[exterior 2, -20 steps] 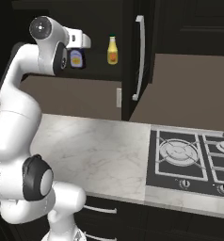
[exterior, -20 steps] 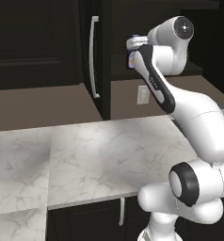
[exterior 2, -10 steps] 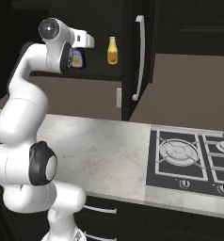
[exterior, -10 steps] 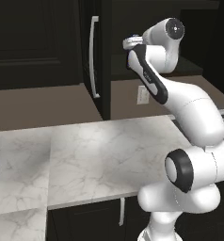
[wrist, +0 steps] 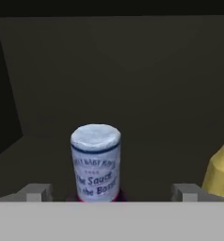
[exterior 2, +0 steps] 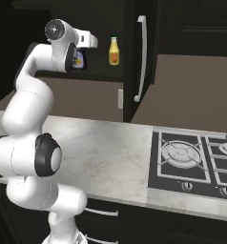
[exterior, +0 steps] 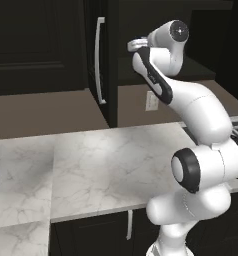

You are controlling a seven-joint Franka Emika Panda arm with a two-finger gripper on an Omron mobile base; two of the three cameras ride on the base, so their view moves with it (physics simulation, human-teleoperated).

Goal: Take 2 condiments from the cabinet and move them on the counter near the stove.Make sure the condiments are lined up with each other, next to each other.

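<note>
Raised level into the dark wall cabinet (exterior 2: pixel 134 47), the hand (wrist: pixel 111 193) gapes wide, empty, facing the dark white-labelled pale-capped bottle (wrist: pixel 96 162) just ahead.

dark bottle (wrist: pixel 95 162): pale cap, white-blue label, stands up on cabinet (exterior 2: pixel 134 28) shelf | yellow bottle (exterior 2: pixel 114 51): green cap, stands up, near dark bottle, same shelf | surface (exterior 2: pixel 110 152): white marble, below cabinet | stove (exterior 2: pixel 191 157): black, on surface

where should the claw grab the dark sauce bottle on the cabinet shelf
Probably around the labelled body of the dark sauce bottle, coming straight in from the cabinet's open front. It stands upright and round, ahead of the open claw fingertips and a little left of their centre, with the yellow bottle standing apart to one side.
</note>
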